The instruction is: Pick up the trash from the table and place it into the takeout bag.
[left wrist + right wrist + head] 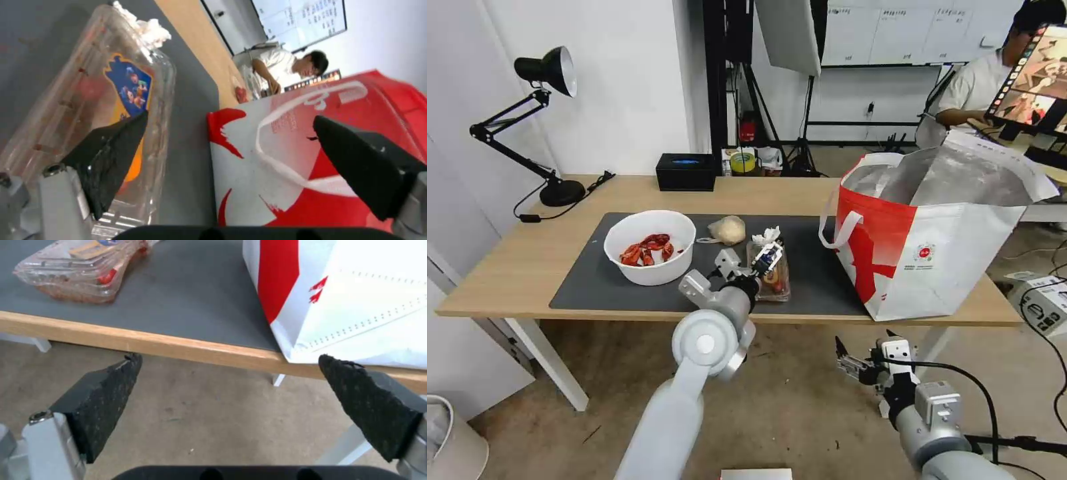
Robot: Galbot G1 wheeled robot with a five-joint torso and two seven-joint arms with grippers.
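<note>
With the left arm reaching up from the lower middle of the head view, the left claw (767, 257) hangs over the clear tray (774, 277) at mid-frame, wide open, holding nothing; in the left wrist view one finger (111, 156) lies over the tray's lid (89, 100) while the other sits in front of the bag (320, 156), and I can't tell if the finger actually touches the lid. Tray sits on the grey mat (594, 287) near the front edge of the bench (507, 267). Crumpled tissue (766, 235) is just behind the tray, touching or nearly so. Bagged beige lump (727, 230) is left of the tissue, and the white bowl (650, 247) with red shells is left of centre on the mat. Red-and-white takeout bag (934, 240) stands upright at the right of the frame, mouth open, foil lining showing, well apart from the tray. Right claw (860, 360) is parked low at lower right, slightly above bench level, wide open and empty; the right wrist view shows its fingers (106, 396) spread in front of the bench edge (178, 348), with the tray (80, 270) at upper left and the bag's bottom corner (347, 306) at upper right.
</note>
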